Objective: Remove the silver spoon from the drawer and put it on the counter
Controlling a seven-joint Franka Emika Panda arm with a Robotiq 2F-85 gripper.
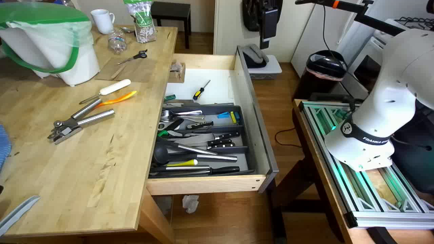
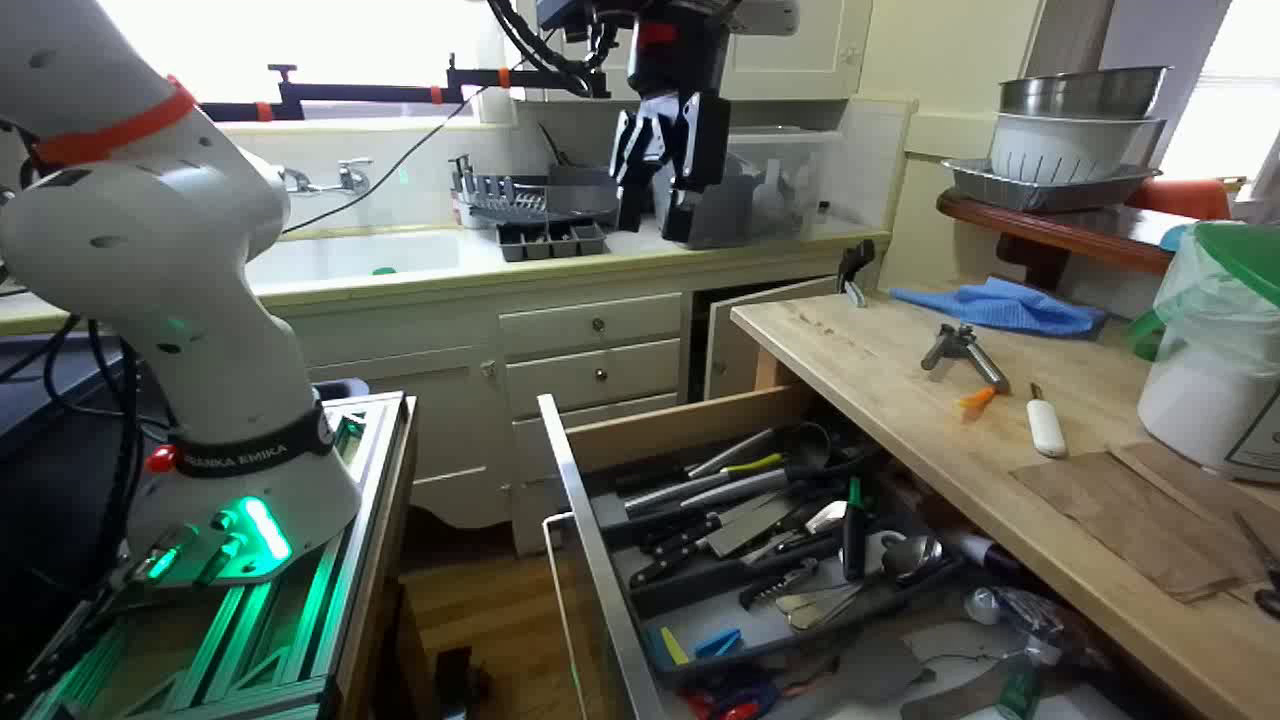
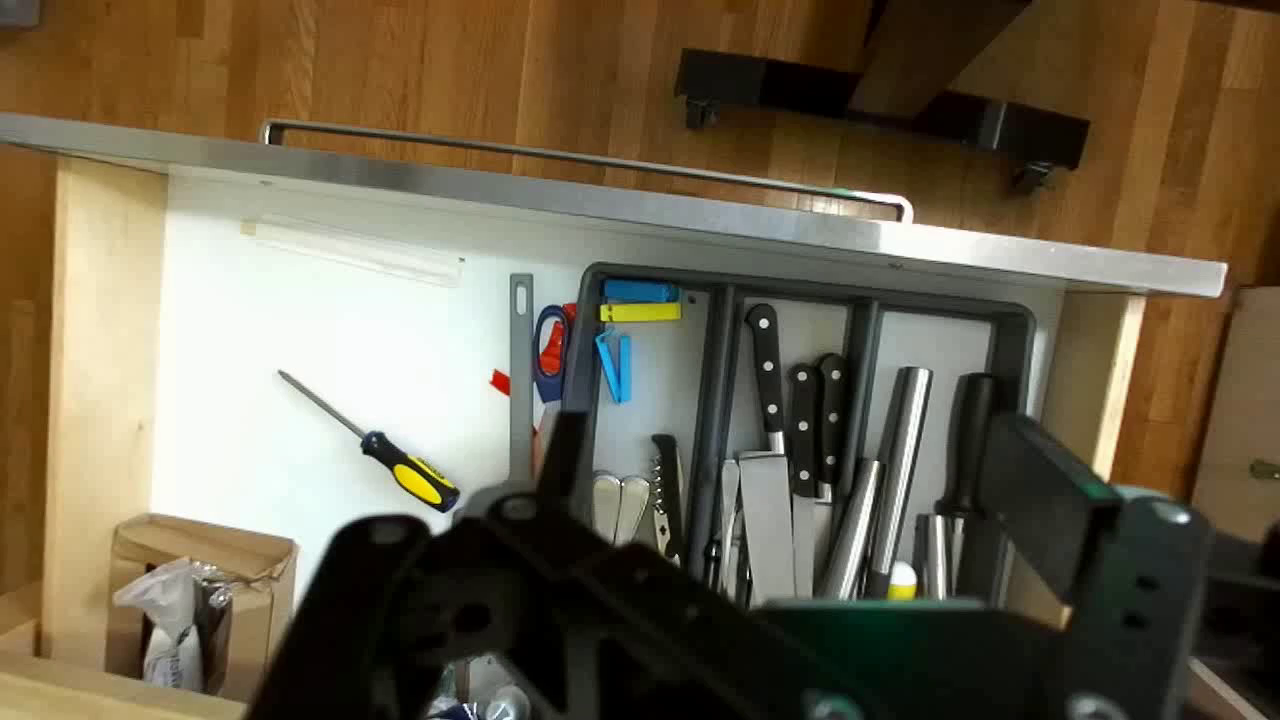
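Note:
The pale-wood drawer (image 1: 206, 185) stands open with a dark grey divided tray (image 1: 244, 135) in it; the drawer (image 2: 690, 428) also shows in the other views. A silver spoon's bowl (image 2: 912, 556) shows in the tray in an exterior view, among other cutlery (image 1: 184, 113). In the wrist view only silver handles (image 3: 620, 508) show there; their heads are hidden behind my gripper. My gripper (image 3: 800, 480) is open and empty, high above the drawer; it hangs in both exterior views (image 1: 265, 40) (image 2: 655, 205). The light-wood counter (image 1: 112, 200) (image 2: 850, 335) lies beside the drawer.
Knives (image 3: 765, 370), dark-handled utensils (image 1: 217, 158) and a screwdriver (image 3: 400, 470) lie in the drawer. On the counter are a metal hand tool (image 1: 78, 120), a white-handled tool (image 1: 115, 87), scissors (image 1: 135, 56) and a green-lidded bucket (image 1: 61, 47). The drawer's metal front (image 3: 560, 195) forms a raised edge.

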